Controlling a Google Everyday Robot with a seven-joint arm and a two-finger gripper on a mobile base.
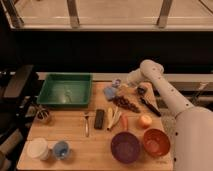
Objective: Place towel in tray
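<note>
The towel (110, 92) is a small blue cloth lying crumpled on the wooden table (70, 135), just right of the tray. The tray (66, 90) is green and rectangular, at the table's back left, with nothing clearly in it. My gripper (121, 84) is at the end of the white arm (165, 95) that reaches in from the right. It is raised well above the towel's upper right edge.
A dark grape cluster (127, 104) and a black utensil (148, 105) lie right of the towel. In front are a fork (86, 124), a black bar (99, 119), a banana (111, 118), a carrot (124, 121), an orange (145, 120), a purple bowl (125, 146), an orange bowl (156, 142) and cups (38, 148).
</note>
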